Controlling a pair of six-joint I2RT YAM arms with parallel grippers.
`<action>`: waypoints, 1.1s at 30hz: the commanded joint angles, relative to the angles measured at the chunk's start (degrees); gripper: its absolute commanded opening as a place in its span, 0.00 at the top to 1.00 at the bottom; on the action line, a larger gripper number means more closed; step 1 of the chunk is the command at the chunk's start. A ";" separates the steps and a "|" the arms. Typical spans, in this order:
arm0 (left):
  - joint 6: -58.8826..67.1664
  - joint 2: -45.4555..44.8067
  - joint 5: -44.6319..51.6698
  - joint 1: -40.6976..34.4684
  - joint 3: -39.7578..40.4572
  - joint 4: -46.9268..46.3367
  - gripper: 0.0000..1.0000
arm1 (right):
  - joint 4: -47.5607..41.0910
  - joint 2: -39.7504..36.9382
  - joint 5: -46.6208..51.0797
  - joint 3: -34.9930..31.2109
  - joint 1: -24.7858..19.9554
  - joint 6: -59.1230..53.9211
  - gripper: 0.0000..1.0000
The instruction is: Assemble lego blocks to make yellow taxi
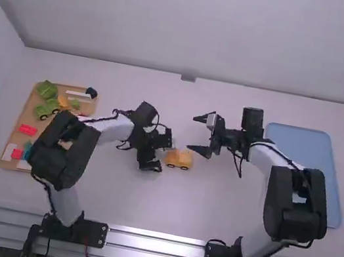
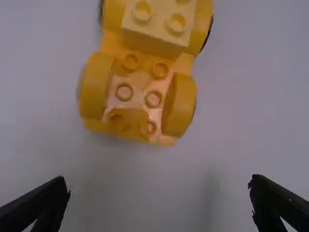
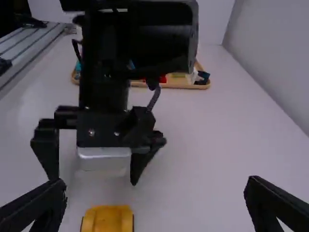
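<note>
Your left pincer [image 2: 159, 182] has the wooden tray [image 1: 28, 110] well off to its left, and you can pick out red blocks [image 1: 28, 130], green pieces [image 1: 47, 90] and a yellow piece [image 1: 63, 101] on it. The pincer itself is spread wide with nothing between its fingers. Just to its right, on the table, you have the wheeled yellow base [image 2: 140, 92]. The base's bare studs lie at the end nearer that pincer, and a pale yellow block [image 2: 154, 29] sits on the end farther from it. Right of the base is your right pincer [image 3: 155, 182], also spread and empty, a little farther up the table. The blue tray [image 1: 316, 160] lies beyond it, to its right.

You look to be partway through the build: the base carries a block, but you have no finished taxi yet. The next move probably calls for another part from the wooden tray, which falls to your left pincer. Your right pincer could steady the base while you line that part up over the studs and press straight down. Push off-centre and the base may roll or tip.
</note>
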 commanded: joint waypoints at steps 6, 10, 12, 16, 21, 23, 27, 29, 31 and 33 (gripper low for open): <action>-12.07 -11.72 -2.16 6.43 3.23 -1.22 0.01 | 16.09 -0.61 -1.57 0.81 0.52 23.06 0.01; -18.88 -15.28 -0.11 10.99 2.99 -0.74 0.01 | 22.01 -0.61 -1.86 1.90 0.11 31.98 0.01; -24.39 -16.94 -1.20 13.86 2.91 -0.50 0.01 | 22.60 -0.61 -4.61 3.26 0.11 33.97 0.01; -40.94 -20.02 -11.47 18.43 2.91 -1.22 0.01 | 22.34 -0.61 -9.90 6.88 0.11 38.40 0.01; -43.82 -25.16 -20.04 19.65 2.91 -4.02 0.01 | 22.38 -0.61 -6.21 11.28 2.19 44.89 0.01; -47.50 -27.30 -23.63 19.56 2.91 -4.39 0.01 | 21.75 -0.61 -2.86 12.41 3.34 46.49 0.01; -57.51 -31.23 -36.92 19.67 2.91 -5.79 0.01 | 12.26 -0.61 4.17 15.78 5.73 42.64 0.01; -61.64 -32.89 -43.39 19.71 2.91 -7.43 0.01 | 2.36 -0.57 7.85 19.74 8.04 36.87 0.01; -62.66 -33.57 -45.27 19.67 2.91 -8.44 0.01 | -3.54 -0.57 10.23 22.45 9.40 33.44 0.01; -62.88 -34.27 -46.25 19.67 2.91 -9.86 0.01 | -12.28 -0.57 14.38 26.73 11.30 28.26 0.01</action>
